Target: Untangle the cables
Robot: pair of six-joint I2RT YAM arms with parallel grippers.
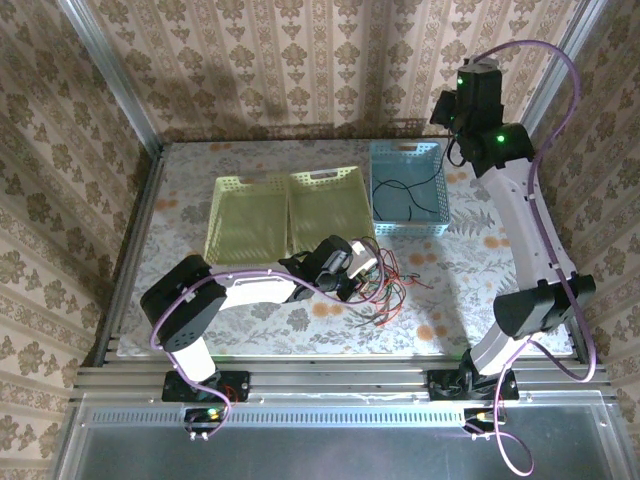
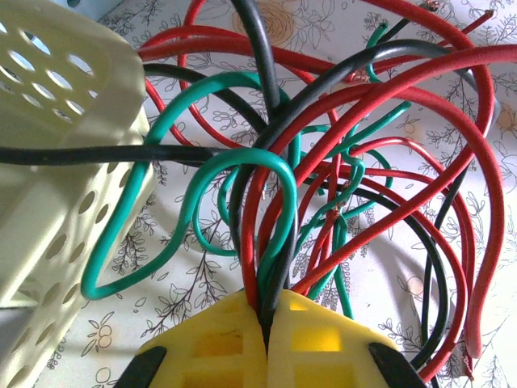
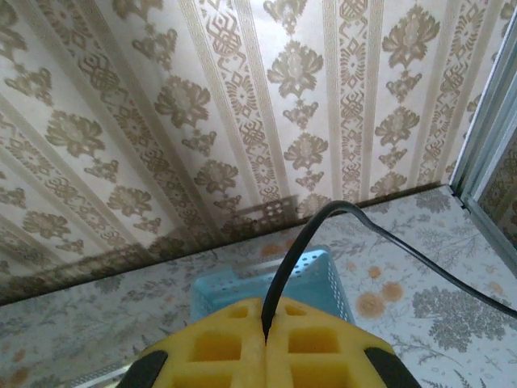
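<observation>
Held cables [image 1: 385, 288] tight on both sides.
Gripped a bunch of the red, green and black cables with the left gripper [image 2: 266, 323], pinched all the way together, down low near the middle of the table [image 1: 470, 260], just beside a corner of a yellow basket [image 2: 56, 162]. Gripped one black cable [image 3: 325, 208] with the right gripper [image 3: 265, 327], pinched together too, up high over the blue basket [image 3: 323, 279] by the far edge, right of the middle.
</observation>
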